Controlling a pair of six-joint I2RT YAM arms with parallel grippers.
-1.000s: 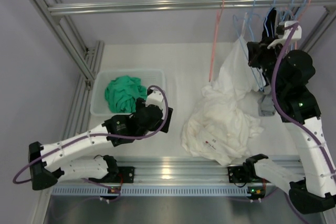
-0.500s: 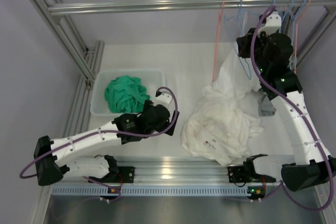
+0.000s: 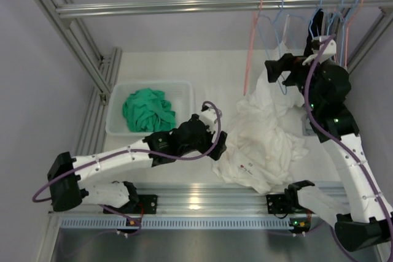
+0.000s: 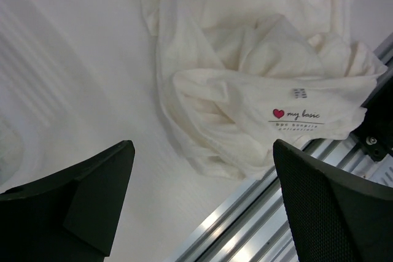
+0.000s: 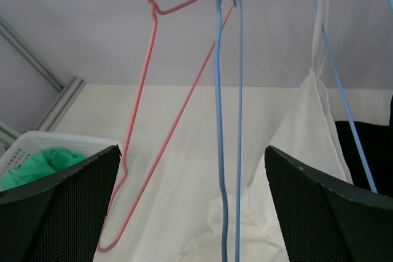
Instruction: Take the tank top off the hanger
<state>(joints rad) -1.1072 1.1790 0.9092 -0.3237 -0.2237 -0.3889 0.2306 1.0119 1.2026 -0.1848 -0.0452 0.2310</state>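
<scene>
From above, a white table (image 3: 184,72) sits inside a pale lavender enclosure, with a metal rail (image 3: 184,7) crossing overhead. Wire hangers crowd the rail's right end, a pink hanger (image 3: 250,59) leftmost. The tank top (image 3: 261,139) lies mostly in a crumpled white heap on the table's right half, and part of it rises toward the hangers. A white bin (image 3: 184,90) at left holds a green cloth (image 3: 147,110). The left gripper (image 3: 218,142) hangs at the heap's left edge. The right gripper (image 3: 272,70) is raised among the hangers.

In the left wrist view, the 2 fingers (image 4: 92,194) are spread wide over bare tabletop, touching nothing. The heap lies just beyond them, its "my basic" label (image 4: 298,121) facing up, beside an aluminium beam (image 4: 258,213) at the table's edge.

In the right wrist view, the fingers (image 5: 61,194) are also spread wide and empty. Against the lavender wall (image 5: 73,16) hang the pink hanger, a bare blue one (image 5: 216,121), and, at right, the blue hanger (image 5: 344,90) with 1 white strap looped on it.
</scene>
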